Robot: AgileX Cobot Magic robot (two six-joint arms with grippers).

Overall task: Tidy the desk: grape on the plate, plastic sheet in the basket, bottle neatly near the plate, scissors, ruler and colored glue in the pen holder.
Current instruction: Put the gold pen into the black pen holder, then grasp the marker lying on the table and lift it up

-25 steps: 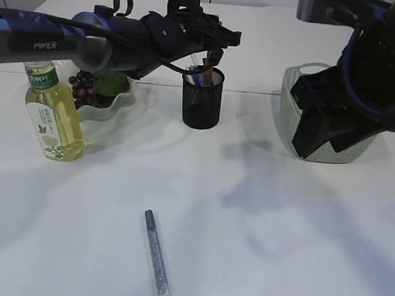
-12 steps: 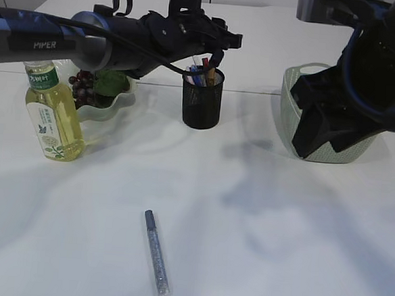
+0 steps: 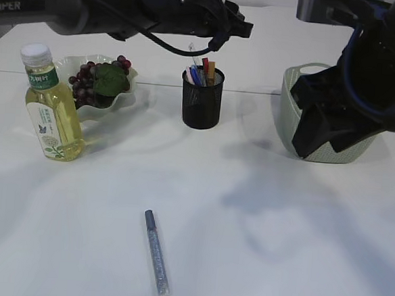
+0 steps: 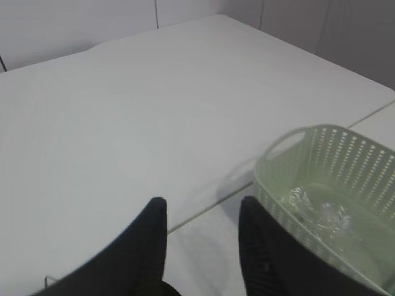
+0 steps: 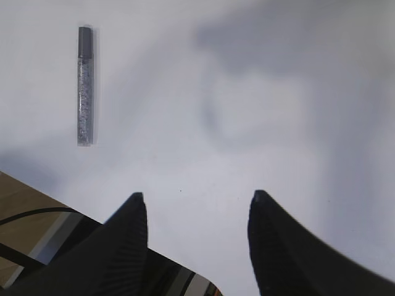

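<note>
The silver glitter glue stick w/ grey cap (image 3: 156, 253) lay flat on the white table (image 3: 278, 248), near the front edge, well apart from everything else.

Left gripper (image 4: 202, 246) hung high above the black mesh pen holder (image 3: 202, 98), arm stretched across the top of the exterior view, jaws parted w/ nothing between them. Right gripper (image 5: 196, 237) hovered over bare table, jaws wide, empty.

Pen holder held several upright coloured items; can't tell which. Pale green plastic basket (image 4: 321, 185) held crumpled clear plastic sheet (image 4: 315, 209). Wavy pale green plate (image 3: 112, 105) carried dark grapes (image 3: 83, 86) and a green leaf (image 3: 113, 80). Yellow drink bottle w/ white cap (image 3: 51, 107) stood upright just beside the plate.
</note>
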